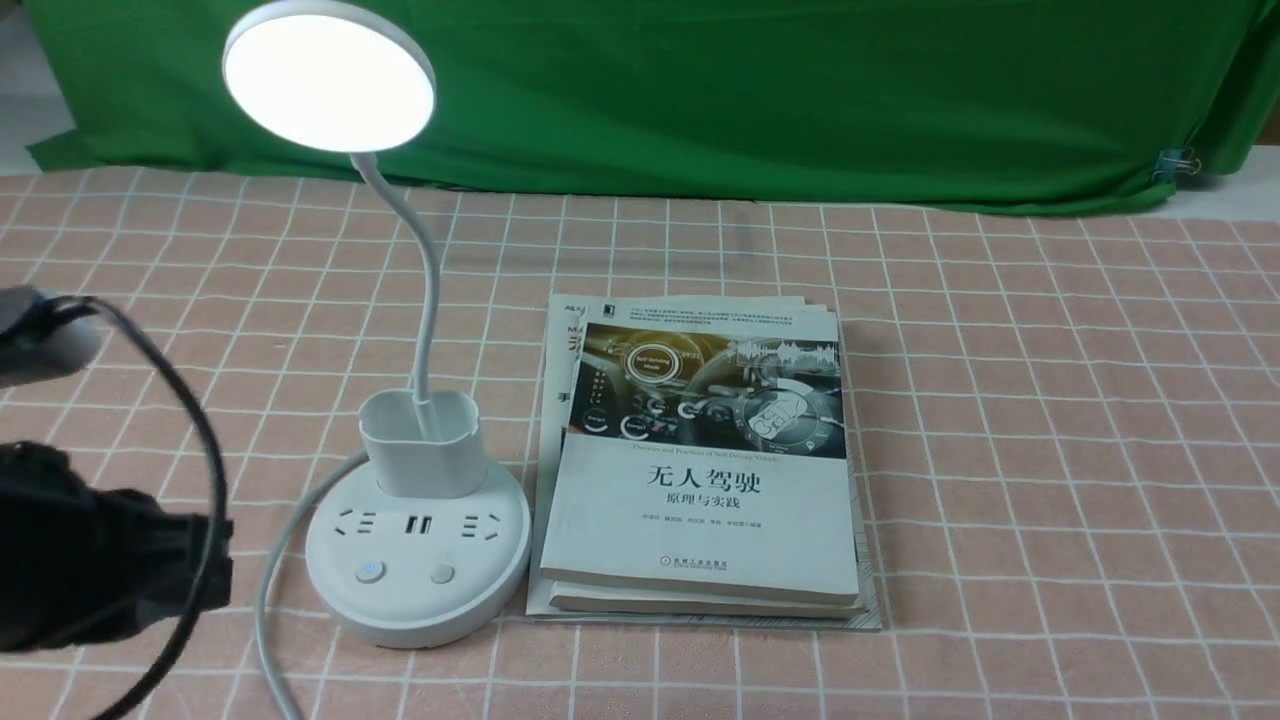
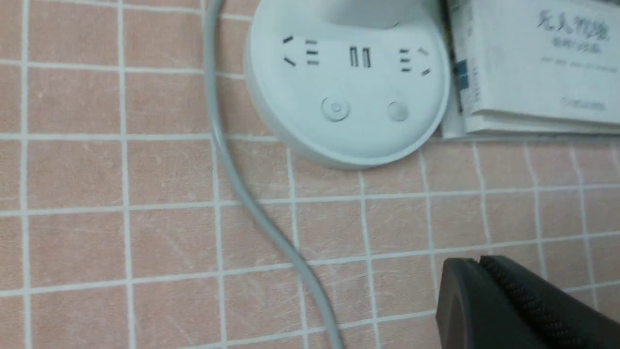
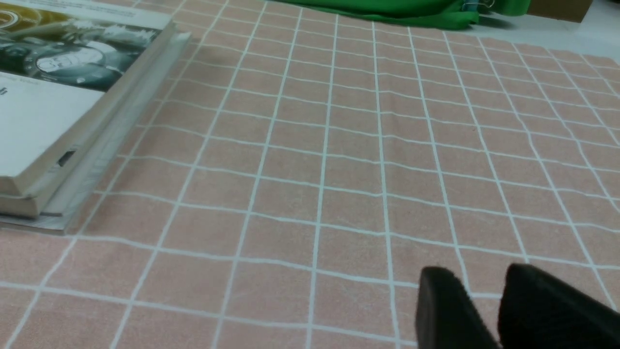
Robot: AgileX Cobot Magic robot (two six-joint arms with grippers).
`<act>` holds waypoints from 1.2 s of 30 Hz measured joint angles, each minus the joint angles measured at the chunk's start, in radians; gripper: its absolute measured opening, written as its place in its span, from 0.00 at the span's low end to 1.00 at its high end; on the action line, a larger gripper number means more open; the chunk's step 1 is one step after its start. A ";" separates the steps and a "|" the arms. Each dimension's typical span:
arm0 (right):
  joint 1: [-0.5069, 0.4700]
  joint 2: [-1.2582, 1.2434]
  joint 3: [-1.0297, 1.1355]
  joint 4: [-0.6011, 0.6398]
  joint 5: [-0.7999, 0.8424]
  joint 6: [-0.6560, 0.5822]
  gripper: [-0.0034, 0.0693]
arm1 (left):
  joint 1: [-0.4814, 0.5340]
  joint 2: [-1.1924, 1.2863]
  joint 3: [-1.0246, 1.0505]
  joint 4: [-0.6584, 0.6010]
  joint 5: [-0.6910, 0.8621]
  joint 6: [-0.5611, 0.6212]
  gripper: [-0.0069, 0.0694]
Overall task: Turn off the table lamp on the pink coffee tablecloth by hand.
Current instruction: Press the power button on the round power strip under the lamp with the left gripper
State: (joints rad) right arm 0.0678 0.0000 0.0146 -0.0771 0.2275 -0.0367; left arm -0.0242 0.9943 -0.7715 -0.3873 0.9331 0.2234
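Note:
The table lamp (image 1: 418, 560) stands on the pink coffee tablecloth (image 1: 1000, 400) at the front left. Its round disc head (image 1: 328, 75) glows bright white. On the round base (image 2: 348, 82) sit two buttons: the left button (image 1: 370, 572) shows a blue glow, the right button (image 1: 442, 573) is plain. My left hand (image 1: 100, 560) hovers left of the base, apart from it. Its gripper (image 2: 479, 261) is shut and empty, some way short of the buttons. My right gripper (image 3: 482, 276) is slightly open over bare cloth, holding nothing.
A stack of books (image 1: 700, 460) lies right beside the lamp base. The lamp's white cord (image 2: 242, 194) runs across the cloth between my left gripper and the base. A green backdrop cloth (image 1: 800, 90) hangs at the back.

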 joint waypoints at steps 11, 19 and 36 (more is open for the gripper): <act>0.000 0.000 0.000 0.000 0.000 0.000 0.38 | -0.308 0.409 -0.254 0.170 0.062 -0.084 0.08; 0.000 0.000 0.000 0.000 0.000 0.000 0.38 | -0.367 0.629 -0.406 0.210 0.083 -0.110 0.08; 0.000 0.000 0.000 0.000 0.000 0.000 0.38 | -0.367 0.778 -0.409 0.268 0.002 -0.110 0.08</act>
State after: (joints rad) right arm 0.0678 0.0000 0.0146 -0.0771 0.2275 -0.0367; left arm -0.3909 1.7723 -1.1801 -0.1192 0.9355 0.1129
